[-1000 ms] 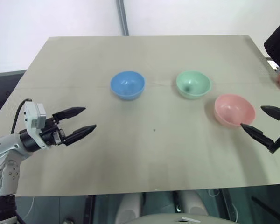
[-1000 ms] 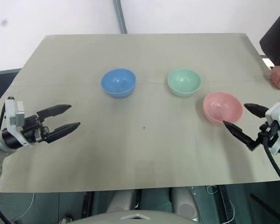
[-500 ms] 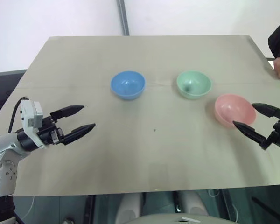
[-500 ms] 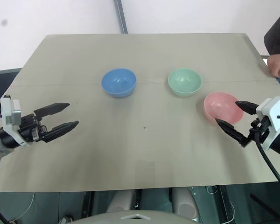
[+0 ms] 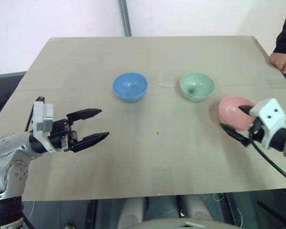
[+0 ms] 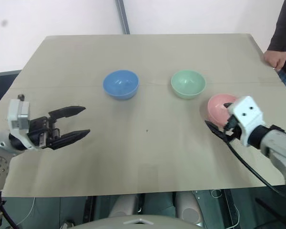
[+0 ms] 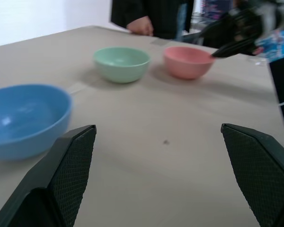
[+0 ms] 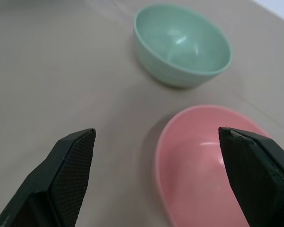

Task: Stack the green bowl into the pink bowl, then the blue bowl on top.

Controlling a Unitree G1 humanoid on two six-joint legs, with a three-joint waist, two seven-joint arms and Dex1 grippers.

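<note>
Both arms have swung inward; right gripper (image 5: 238,122), spread wide, straddles the pink bowl's (image 5: 232,110) rim at 8 o'clock; left gripper (image 5: 101,125) hangs spread.

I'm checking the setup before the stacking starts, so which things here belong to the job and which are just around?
Part of the job:
- green bowl
- pink bowl
- blue bowl
- left gripper, open, above the table
- right gripper, open, at the pink bowl

Just around:
- table
- a person's hand at the table's far right edge
</note>
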